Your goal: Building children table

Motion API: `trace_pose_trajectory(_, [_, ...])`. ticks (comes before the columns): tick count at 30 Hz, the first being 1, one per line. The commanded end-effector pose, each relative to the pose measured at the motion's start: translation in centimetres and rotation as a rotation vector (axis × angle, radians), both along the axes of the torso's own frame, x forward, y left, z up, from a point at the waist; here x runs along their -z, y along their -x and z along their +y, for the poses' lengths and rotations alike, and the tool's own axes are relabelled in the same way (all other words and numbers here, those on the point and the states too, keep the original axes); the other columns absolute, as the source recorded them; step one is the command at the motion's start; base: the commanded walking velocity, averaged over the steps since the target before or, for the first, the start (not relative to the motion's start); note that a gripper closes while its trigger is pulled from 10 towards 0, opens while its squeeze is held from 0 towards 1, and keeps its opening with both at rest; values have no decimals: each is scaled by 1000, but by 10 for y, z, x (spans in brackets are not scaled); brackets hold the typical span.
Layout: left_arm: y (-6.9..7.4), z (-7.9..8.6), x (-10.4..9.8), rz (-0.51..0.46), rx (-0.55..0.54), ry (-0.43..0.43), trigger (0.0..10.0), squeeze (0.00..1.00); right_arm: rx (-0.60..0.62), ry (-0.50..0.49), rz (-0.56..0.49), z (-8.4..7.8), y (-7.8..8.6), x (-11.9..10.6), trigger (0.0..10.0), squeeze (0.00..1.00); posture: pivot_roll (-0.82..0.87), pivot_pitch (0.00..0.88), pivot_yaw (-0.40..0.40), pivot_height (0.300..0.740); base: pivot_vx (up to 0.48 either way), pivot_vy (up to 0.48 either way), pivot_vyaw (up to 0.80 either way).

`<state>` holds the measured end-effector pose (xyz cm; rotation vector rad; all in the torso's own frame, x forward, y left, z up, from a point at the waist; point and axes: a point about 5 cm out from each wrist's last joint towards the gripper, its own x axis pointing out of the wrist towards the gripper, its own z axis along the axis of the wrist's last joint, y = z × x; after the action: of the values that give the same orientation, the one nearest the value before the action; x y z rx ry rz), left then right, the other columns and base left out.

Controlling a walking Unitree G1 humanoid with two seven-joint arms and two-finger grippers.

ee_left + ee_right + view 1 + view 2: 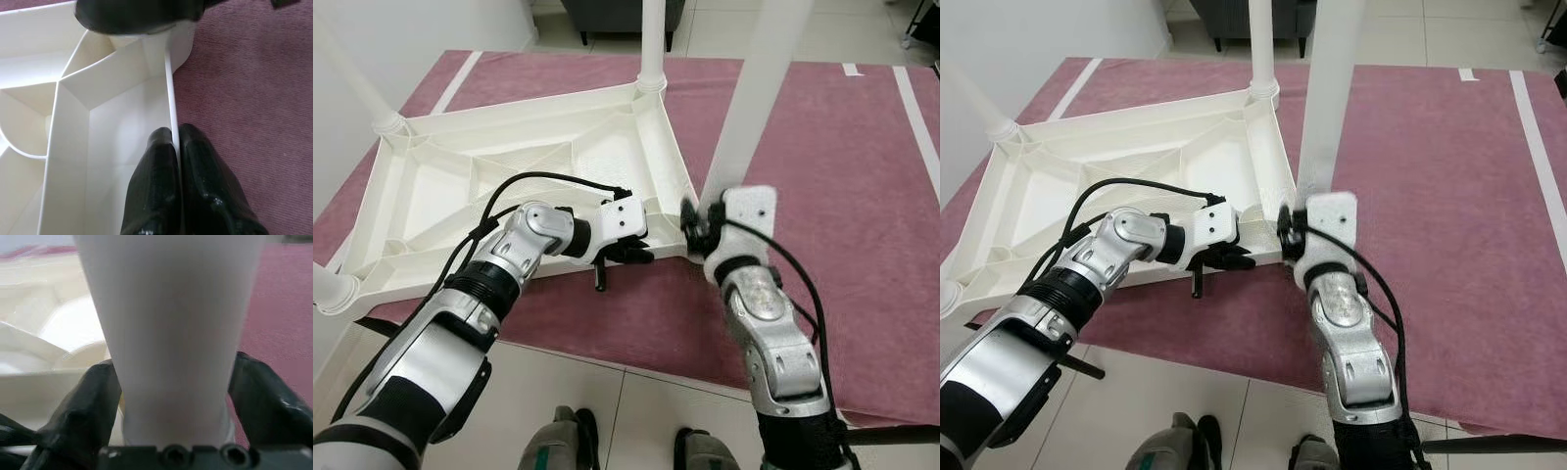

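two silver arms reach up from the bottom of the frame toward an upside-down white plastic table top [509,176], which fills the left and centre of the head views and lies ribbed side up on a maroon carpet [842,196]. at the far left, white round plastic legs [651,39] stand in the corner sockets, with another at upper centre. left of centre, the left gripper [175,147] is pinched tight on the thin near rim of the table top, one black finger on each side of the wall. just right of centre, the right gripper [171,396] clasps the base of a thick white tapered leg [759,88] at the table top's near right corner; this leg rises to the upper edge. pale floor tiles [607,411] lie below.
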<state>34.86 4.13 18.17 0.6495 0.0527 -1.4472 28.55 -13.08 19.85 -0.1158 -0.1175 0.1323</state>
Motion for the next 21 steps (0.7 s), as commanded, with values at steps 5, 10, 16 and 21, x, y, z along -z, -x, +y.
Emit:
trace_pose_trajectory(5, [6,3,-16,-83,103,27,0,0,-392,56,-184,10,11,-49,10000,0,-80,187,158,740,0,0,0])
trace_pose_trajectory(10, [13,13,-12,-68,159,-17,0,0,-546,126,-162,9,18,-53,10000,0,-78,186,159,740,0,0,0])
trace_pose_trajectory(16, [42,55,-9,-25,353,-164,0,0,-876,247,-21,12,34,-35,10000,0,-73,184,157,740,0,0,0])
trace_pose_trajectory(21, [51,73,-11,-13,392,-215,0,0,-970,238,-1,20,38,-30,10000,0,-53,178,149,740,0,0,0])
